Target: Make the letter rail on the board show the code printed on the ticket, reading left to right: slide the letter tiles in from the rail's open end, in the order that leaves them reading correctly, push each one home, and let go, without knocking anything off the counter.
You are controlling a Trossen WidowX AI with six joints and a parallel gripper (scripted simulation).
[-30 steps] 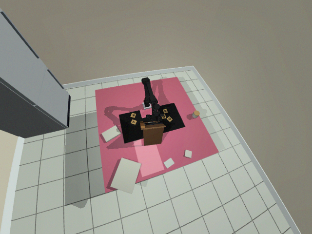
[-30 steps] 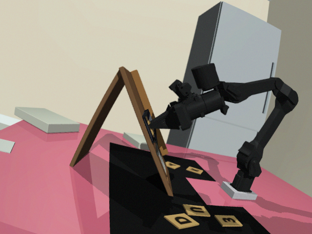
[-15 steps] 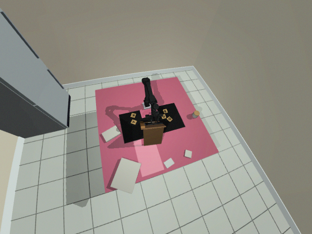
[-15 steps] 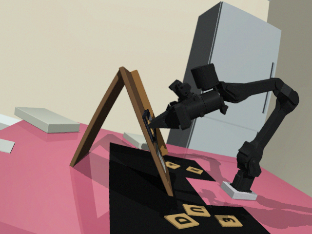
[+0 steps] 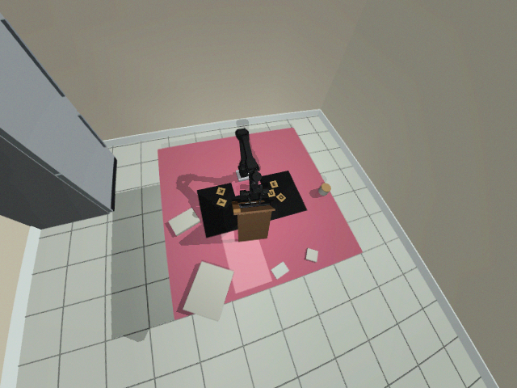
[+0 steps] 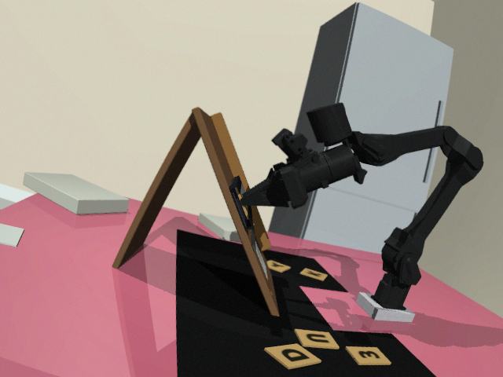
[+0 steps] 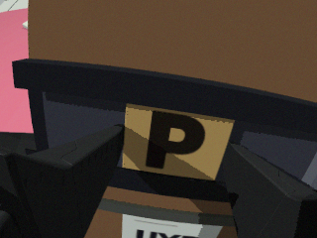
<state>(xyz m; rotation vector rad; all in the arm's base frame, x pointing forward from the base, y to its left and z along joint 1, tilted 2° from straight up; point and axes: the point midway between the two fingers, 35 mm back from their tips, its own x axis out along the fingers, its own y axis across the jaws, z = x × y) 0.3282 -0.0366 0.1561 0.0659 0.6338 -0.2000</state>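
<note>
My gripper point(image 5: 252, 204) point(image 6: 244, 199) point(image 7: 174, 141) is shut on the P tile point(image 7: 175, 144), one finger at each side edge. The P is upright and sits in the dark rail point(image 7: 149, 81) point(image 6: 235, 184) on the sloped brown board point(image 5: 254, 226) point(image 7: 149, 30). Empty channel shows on both sides of it in the wrist view. The ticket point(image 7: 163, 231) below the rail is cut off at the image bottom; its print is only partly visible. Loose tiles lie flat: D point(image 6: 293, 356) point(image 5: 280, 196), U point(image 6: 317, 338), one like an E or 3 point(image 6: 368, 355), Y point(image 6: 278, 265) and one like X or K point(image 6: 313, 274).
A lighter wooden strip point(image 6: 232, 155) runs down one side of the board. The board stands on a black mat point(image 6: 203, 292) point(image 5: 296, 204). A lidded jar point(image 5: 325, 189) stands at right. Pale slabs point(image 5: 183, 221) point(image 5: 208, 291) and smaller pieces point(image 5: 279, 270) point(image 5: 311, 255) lie around.
</note>
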